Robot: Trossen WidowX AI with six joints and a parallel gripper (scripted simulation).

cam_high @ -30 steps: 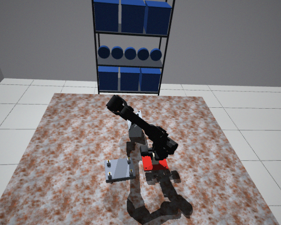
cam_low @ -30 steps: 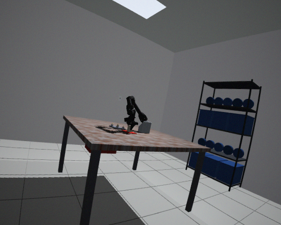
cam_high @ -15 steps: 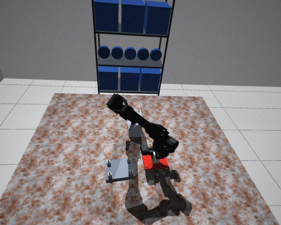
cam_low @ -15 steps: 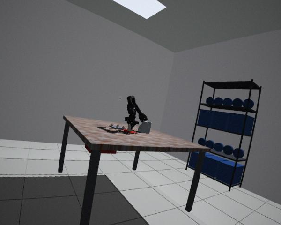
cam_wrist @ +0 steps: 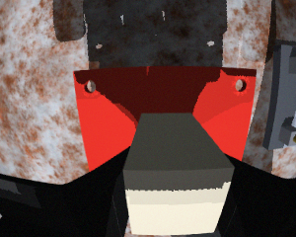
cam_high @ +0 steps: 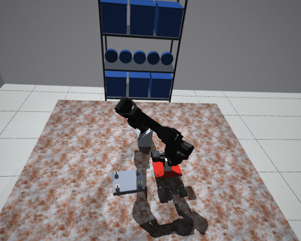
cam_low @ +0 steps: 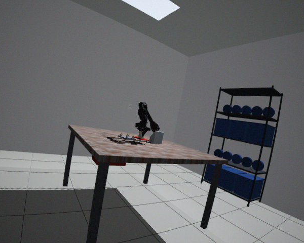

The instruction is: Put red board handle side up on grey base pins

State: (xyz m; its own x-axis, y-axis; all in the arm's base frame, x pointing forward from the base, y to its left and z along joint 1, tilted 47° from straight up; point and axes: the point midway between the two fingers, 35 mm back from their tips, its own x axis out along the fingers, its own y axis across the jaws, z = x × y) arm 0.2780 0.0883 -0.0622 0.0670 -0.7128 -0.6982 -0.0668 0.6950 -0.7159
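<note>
Spreads as a table (cam_high: 57,207) (cam_low: 157,151) (cam_wrist: 30,118) with a rust-and-white mottled top across the lower frame of the top view. Stands on dark legs (cam_low: 97,201) in the exterior view. Carries a flat grey base (cam_high: 126,180) (cam_low: 130,138) (cam_wrist: 280,94) left of lower centre from the top, at the right edge from the wrist. Bears a grey block (cam_high: 145,140) (cam_low: 157,137) near centre, and dark shadows (cam_high: 171,190) (cam_low: 136,143) (cam_wrist: 153,35) below and right of centre from the top.
</note>
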